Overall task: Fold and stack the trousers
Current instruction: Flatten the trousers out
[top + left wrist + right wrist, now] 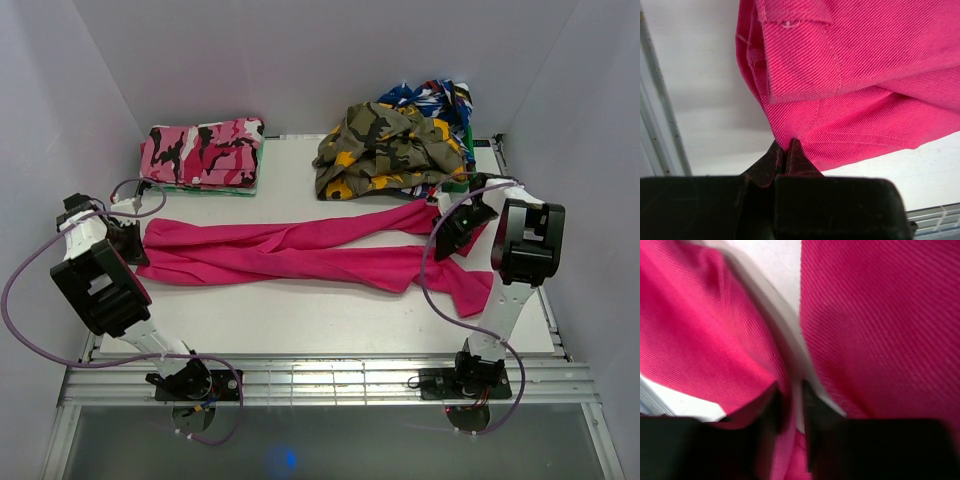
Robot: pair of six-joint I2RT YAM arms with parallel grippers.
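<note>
The magenta-pink trousers [300,250] lie stretched across the table, waist at the left and leg ends at the right. My left gripper [132,240] is at the waist end. In the left wrist view it [786,146] is shut on a pinch of the trousers' edge [855,75]. My right gripper [455,232] is at the leg ends. In the blurred right wrist view its jaws [790,397] stand a narrow gap apart with pink fabric [880,325] in the gap and draped over the left finger [771,407].
A folded pink-black-white camouflage garment [203,153] lies at the back left. An olive-yellow camouflage garment [390,150] is heaped at the back right over blue patterned cloth [435,100]. White walls enclose the table [300,310] on three sides.
</note>
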